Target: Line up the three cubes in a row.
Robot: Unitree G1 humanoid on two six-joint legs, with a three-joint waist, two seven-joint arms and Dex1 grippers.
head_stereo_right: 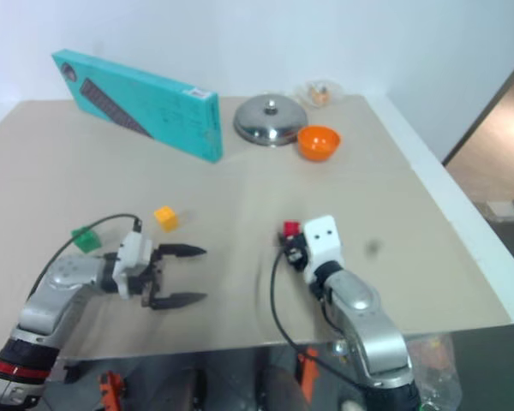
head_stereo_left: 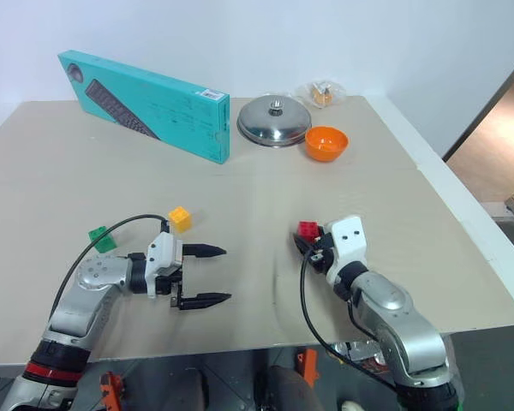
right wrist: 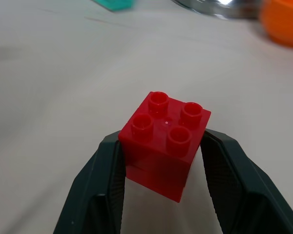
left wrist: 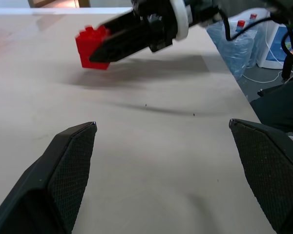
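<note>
Beige tabletop (head_stereo_left: 240, 180) carries no row yet: the green cube (head_stereo_left: 102, 239) and yellow cube (head_stereo_left: 181, 219) sit near each other on the robot's left, well apart from the red cube (right wrist: 164, 141). The right gripper (head_stereo_left: 313, 242) pinches the red cube between both fingers, seemingly just off the surface, while the left gripper (head_stereo_left: 204, 276) hangs spread wide and empty, so all the lining up remains

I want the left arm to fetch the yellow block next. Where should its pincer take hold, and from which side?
Grip the yellow block on two opposite flat side walls, coming down from above. It sits upright with studs on top and bare table all round, so the sides are free; the studded top gives poorer purchase. The left pincer is open already, likely wide enough.
</note>
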